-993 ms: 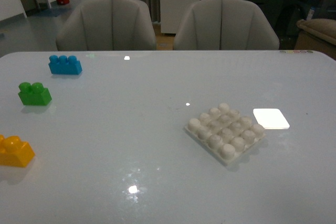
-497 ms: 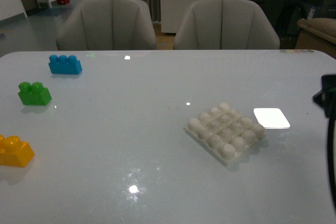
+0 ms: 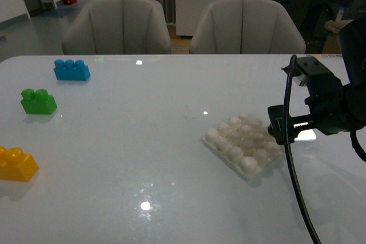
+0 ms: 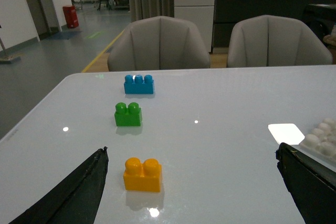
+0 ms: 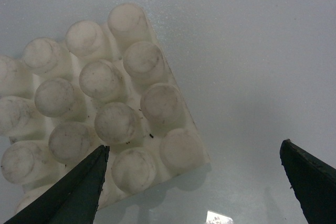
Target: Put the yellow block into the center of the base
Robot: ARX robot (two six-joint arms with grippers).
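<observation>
Reach favours the left hand: its fingers gape empty, and the small yellow-orange two-stud plastic block lies just ahead of them, far left of the square white studded plastic base, with its long axis across the gap. The right hand, likewise spread and empty, hangs over that base's right edge. The green two-stud plastic brick and the blue three-stud plastic brick sit left of the base too, farther back and clear of the path.

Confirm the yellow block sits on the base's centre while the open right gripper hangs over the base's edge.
No: the yellow block lies on the table far left of the base, whose studs are bare, per the front view. The open right gripper does hang over its edge.
</observation>
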